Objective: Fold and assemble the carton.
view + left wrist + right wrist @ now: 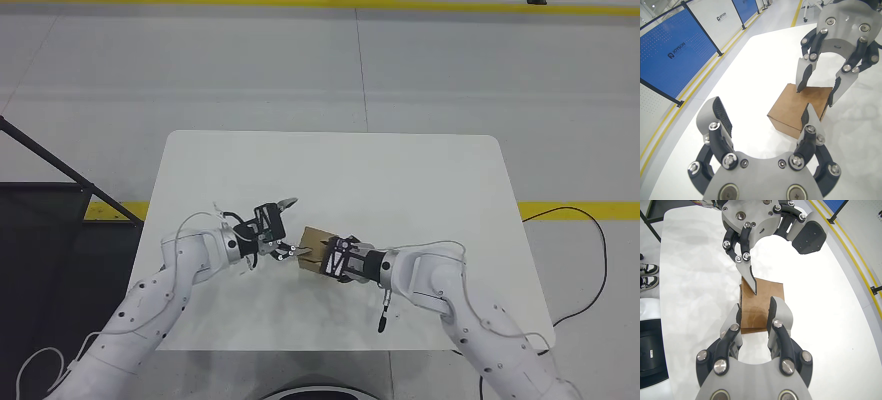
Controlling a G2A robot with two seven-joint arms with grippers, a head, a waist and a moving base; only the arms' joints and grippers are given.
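A small brown carton (312, 238) is held in my right gripper above the middle of the white table (400, 170), flaps folded in. My left gripper (762, 102) is open wide. One of its fingertips (753, 289) is at the end of the carton and the other hangs off to the side in the air. My right gripper (755, 302) faces it from the opposite end, fingers partly closed. One finger lies along the carton's (791, 109) corrugated side edge and the other over the top face. In the top view the left gripper (290, 228) and right gripper (330, 258) meet at the carton.
The table has free room to the back and both sides. A black rack (40, 230) stands off the table's left side. Blue panel barriers (674, 56) and yellow floor lines lie beyond the table edge.
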